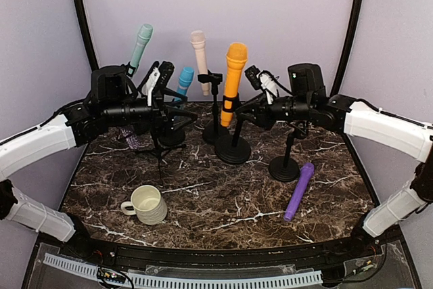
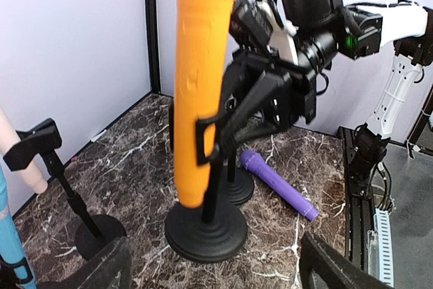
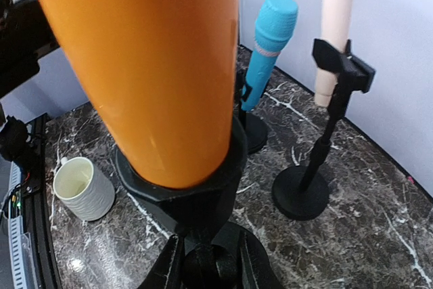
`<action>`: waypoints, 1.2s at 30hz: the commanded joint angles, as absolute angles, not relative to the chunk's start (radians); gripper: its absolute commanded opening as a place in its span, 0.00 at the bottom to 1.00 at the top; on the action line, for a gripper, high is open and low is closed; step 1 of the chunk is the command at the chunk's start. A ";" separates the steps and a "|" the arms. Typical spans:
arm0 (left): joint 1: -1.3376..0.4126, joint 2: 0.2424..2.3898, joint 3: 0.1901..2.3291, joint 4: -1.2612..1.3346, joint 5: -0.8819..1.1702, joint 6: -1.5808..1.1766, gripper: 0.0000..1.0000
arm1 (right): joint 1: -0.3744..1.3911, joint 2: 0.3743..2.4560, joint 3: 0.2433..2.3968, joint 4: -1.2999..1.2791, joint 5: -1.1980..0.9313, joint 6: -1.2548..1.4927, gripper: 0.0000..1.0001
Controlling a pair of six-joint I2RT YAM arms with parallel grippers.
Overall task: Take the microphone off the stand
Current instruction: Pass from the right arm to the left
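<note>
I see the orange microphone (image 1: 235,76) seated upright in its clip on the stand (image 1: 233,150), whose round base is lifted off the marble table (image 1: 223,201) near the middle, slightly toward the back. My right pincer (image 3: 212,267) has reached in from the right and is closed narrowly around the stand's black neck just under the clip. On the right wrist feed the two fingers flank that neck with no gap I can make out, and the microphone's orange body fills the frame above them. My left pincer (image 2: 215,244) is spread wide and holds nothing. Its fingers (image 2: 101,270) show only at the bottom corners of the left wrist feed, facing the stand's base and well apart from it. It hangs at the left of the table by the round-based stand carrying a blue microphone (image 1: 185,80). A purple microphone (image 1: 298,191) lies flat at the right, beside a bare stand. A cream mug (image 1: 147,204) stands at the near left.
</note>
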State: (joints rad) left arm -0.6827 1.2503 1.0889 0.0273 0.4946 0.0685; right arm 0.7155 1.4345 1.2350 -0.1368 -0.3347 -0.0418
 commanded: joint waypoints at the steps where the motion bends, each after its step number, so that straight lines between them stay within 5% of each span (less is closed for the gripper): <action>1: -0.679 1.293 1.140 0.035 0.596 0.047 0.87 | 0.776 1.394 1.189 -0.030 -0.321 -0.022 0.00; 22: -0.687 1.485 1.091 0.360 0.864 -0.138 0.87 | 0.889 1.425 1.037 0.042 -0.284 -0.029 0.00; 28: -0.713 1.535 1.089 0.375 0.841 -0.135 0.81 | 0.894 1.431 1.031 0.061 -0.287 -0.021 0.00; 33: -0.723 1.563 1.094 0.390 0.813 -0.139 0.60 | 0.897 1.435 1.024 0.062 -0.292 -0.022 0.00; 36: -0.725 1.568 1.094 0.399 0.808 -0.139 0.58 | 0.897 1.437 1.021 0.057 -0.288 -0.028 0.00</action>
State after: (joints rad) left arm -0.7189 1.5734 1.1038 0.3508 0.8146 -0.1390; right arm 0.8871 1.4456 1.0199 -0.0734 -0.2859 -0.0319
